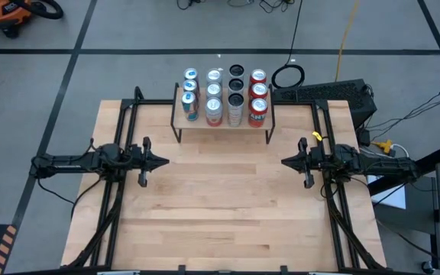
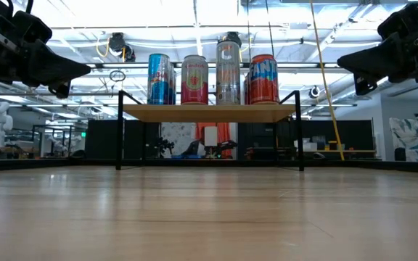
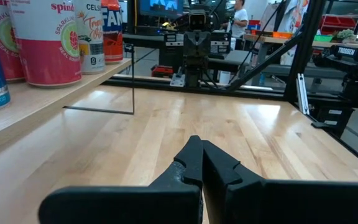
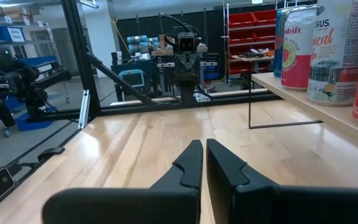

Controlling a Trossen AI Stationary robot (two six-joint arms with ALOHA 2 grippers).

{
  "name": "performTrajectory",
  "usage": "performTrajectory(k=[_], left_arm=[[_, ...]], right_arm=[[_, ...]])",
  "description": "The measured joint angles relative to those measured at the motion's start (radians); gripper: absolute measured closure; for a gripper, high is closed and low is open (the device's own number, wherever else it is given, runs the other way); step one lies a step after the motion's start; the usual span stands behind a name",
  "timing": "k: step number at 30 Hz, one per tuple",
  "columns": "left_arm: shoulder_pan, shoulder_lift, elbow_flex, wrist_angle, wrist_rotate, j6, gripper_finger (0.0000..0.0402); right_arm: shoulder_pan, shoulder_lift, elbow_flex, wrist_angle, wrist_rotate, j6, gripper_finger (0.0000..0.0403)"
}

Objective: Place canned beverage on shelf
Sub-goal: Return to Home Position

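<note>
Left claw (image 1: 161, 161) and right claw (image 1: 286, 161) face each other, both closed.

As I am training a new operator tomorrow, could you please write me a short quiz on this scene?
1. True or false: the left gripper and the right gripper each hold a can.
2. The red soda cans stand at the end of the shelf on: A) the robot's right; B) the robot's left; C) neither, they stand in the middle.
3. How many cans does the shelf hold in the high view?
Key: 1 false, both grippers are shut on nothing, out over the table; 2 A; 3 twelve, in four columns of three.
</note>
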Motion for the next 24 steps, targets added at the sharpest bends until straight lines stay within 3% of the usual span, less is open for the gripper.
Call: performTrajectory(k=[24], left_arm=[[0.000, 0.000, 0.000, 0.000, 0.000, 0.000, 0.0402]], right_arm=[[0.000, 0.000, 0.000, 0.007, 0.002, 0.003, 0.0403]])
